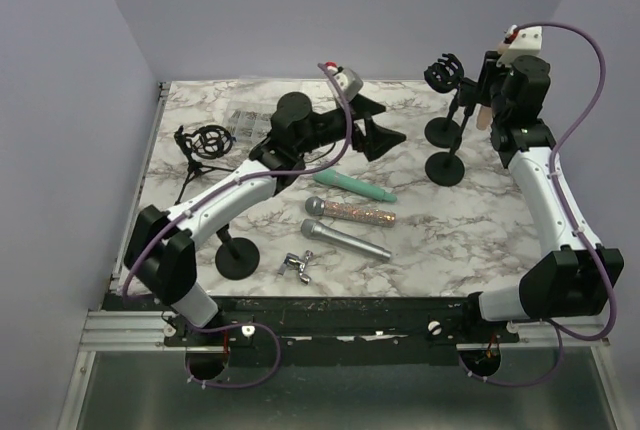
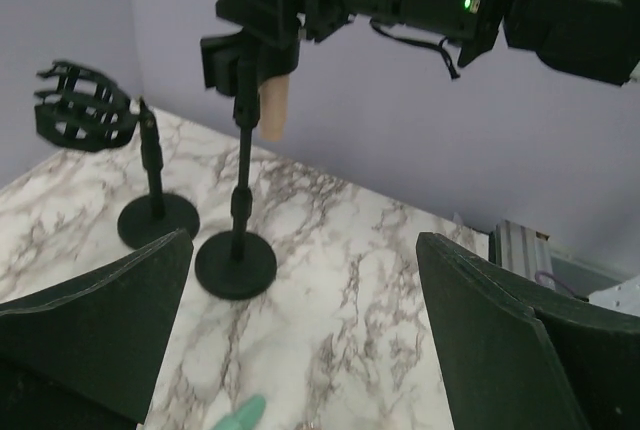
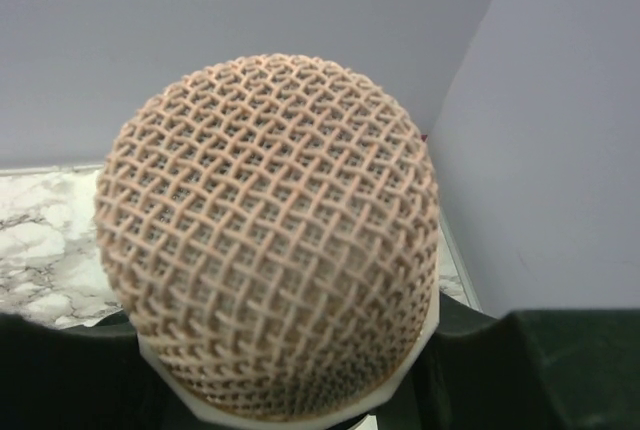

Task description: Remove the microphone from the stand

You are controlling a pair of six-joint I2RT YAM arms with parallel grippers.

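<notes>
The microphone [image 3: 270, 230], peach with a mesh head, sits at the top of a black stand [image 1: 446, 167] at the back right. Its head fills the right wrist view and its handle [image 2: 273, 110] hangs below the clip. My right gripper [image 1: 490, 100] is closed round the microphone just under the head, with dark fingers [image 3: 540, 360] pressed against both sides of its white collar. My left gripper [image 1: 378, 122] hovers open over the middle of the table, nothing between its fingers [image 2: 480, 330], facing the stand's round base [image 2: 235, 265].
A second stand [image 1: 443, 131] with a black shock mount [image 2: 85, 105] stands just left of the first. Teal [image 1: 354, 186], glittery pink [image 1: 350, 212] and silver [image 1: 346, 240] microphones lie mid-table. A small tripod mount [image 1: 205, 142], a clear box [image 1: 243, 120], a round base [image 1: 237, 258] with a post and a metal clip [image 1: 299, 266] are on the left.
</notes>
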